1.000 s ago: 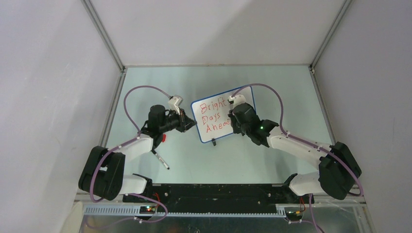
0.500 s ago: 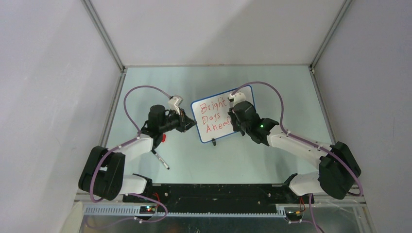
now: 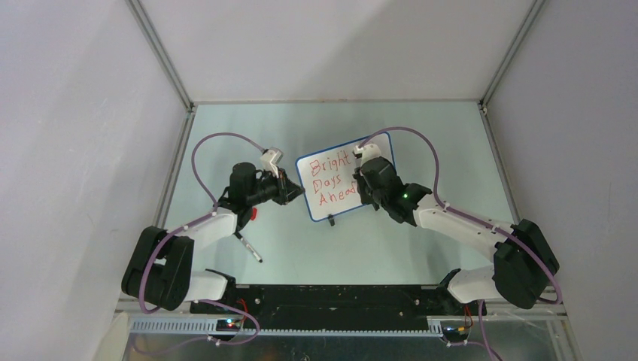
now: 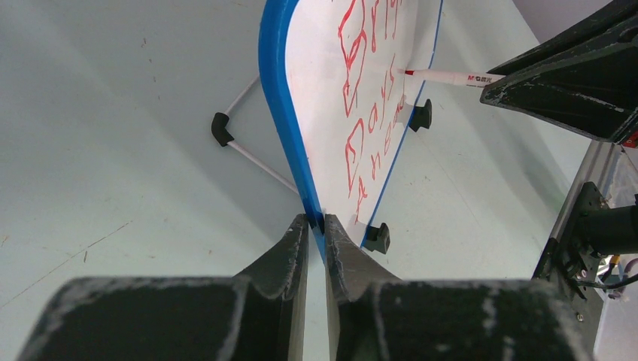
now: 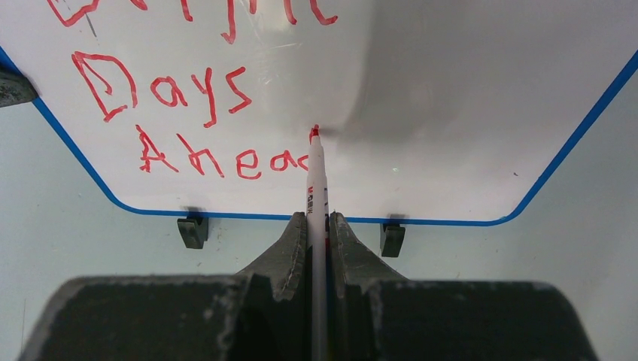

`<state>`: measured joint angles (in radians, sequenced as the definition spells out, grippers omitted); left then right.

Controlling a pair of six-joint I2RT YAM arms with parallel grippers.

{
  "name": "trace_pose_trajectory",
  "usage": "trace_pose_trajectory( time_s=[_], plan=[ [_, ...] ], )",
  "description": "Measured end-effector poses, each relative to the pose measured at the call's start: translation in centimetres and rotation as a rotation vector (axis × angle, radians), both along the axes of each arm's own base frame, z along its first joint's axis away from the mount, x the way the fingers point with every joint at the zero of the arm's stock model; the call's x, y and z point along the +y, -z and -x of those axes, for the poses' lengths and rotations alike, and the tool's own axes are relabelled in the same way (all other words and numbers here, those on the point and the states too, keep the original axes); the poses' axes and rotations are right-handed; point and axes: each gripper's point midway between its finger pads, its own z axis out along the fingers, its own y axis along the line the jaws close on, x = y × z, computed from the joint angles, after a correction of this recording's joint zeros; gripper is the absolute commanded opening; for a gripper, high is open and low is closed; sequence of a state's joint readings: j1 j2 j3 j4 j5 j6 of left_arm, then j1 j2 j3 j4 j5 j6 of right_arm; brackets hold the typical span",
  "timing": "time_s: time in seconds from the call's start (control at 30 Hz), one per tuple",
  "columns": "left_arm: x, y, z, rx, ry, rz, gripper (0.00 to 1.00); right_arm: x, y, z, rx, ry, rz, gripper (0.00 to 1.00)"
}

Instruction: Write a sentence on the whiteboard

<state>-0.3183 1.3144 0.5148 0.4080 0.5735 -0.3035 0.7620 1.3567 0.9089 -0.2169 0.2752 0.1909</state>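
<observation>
The whiteboard (image 3: 335,162) stands tilted on two black clip feet mid-table, white with a thin blue rim (image 4: 280,113). The sentence (image 5: 197,94) in red marker reads "Bright", "Days" and "Ahea" followed by a rounded stroke, in three lines. My left gripper (image 4: 317,219) is shut on the board's left rim (image 3: 301,189). My right gripper (image 5: 317,218) is shut on a white marker (image 5: 316,180). The marker's red tip touches the board just above the end of the bottom line. In the top view the right gripper (image 3: 363,174) covers the board's right part.
A second pen (image 3: 249,247) with a black end lies on the table near the left arm. A wire stand with a black foot (image 4: 220,128) props the board from behind. Grey walls close the table on three sides.
The right gripper shifted slightly toward the board's upper part between one second ago and now. The left arm and the board stay still.
</observation>
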Motion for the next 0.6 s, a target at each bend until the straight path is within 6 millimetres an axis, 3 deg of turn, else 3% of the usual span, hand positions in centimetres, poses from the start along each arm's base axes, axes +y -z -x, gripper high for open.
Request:
trace_pose_trajectory(
  time_s=[0.33,0.6],
  plan=[
    [0.0,0.0,0.0,0.000,-0.002,-0.001,0.15,-0.1,0.1,0.3,0.001,-0.004,-0.001,0.00],
    [0.0,0.0,0.0,0.000,-0.001,-0.001,0.15,-0.7,-2.5,0.8,-0.058,0.001,-0.055,0.00]
  ],
)
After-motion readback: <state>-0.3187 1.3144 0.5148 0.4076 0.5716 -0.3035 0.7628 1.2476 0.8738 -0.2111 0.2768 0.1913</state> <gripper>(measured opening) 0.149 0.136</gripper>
